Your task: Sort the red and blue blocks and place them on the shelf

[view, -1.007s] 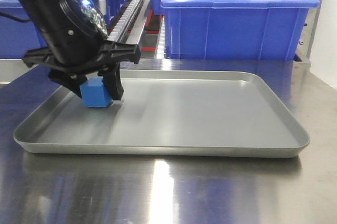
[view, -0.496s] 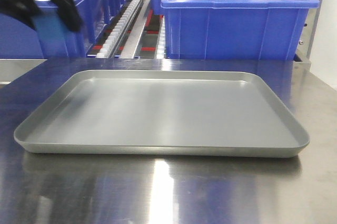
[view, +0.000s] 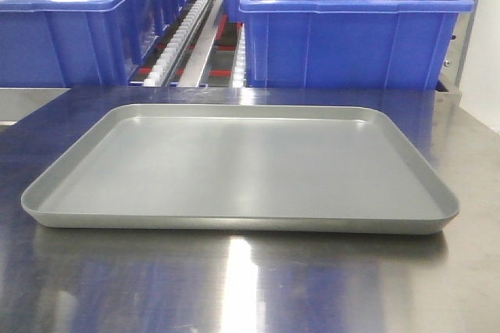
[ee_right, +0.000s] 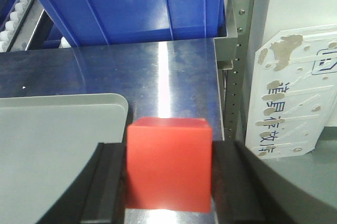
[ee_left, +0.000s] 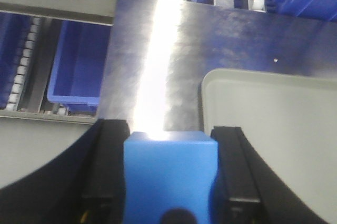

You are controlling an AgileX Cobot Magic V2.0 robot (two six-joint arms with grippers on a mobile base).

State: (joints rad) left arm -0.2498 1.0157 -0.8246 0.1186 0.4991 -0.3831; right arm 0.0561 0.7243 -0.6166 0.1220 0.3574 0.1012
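Left gripper (ee_left: 171,153) is closed on the blue block (ee_left: 169,174); right gripper (ee_right: 169,182) is closed on the red block (ee_right: 169,161), tray (ee_right: 52,145) at 9 o'clock.

Bright overhead light all round. A big blown-out glare streak runs down the steel table (ee_left: 150,71) in the left wrist view, with milder ones elsewhere. The blue block (ee_left: 169,176) and red block (ee_right: 169,163) look soft up close.
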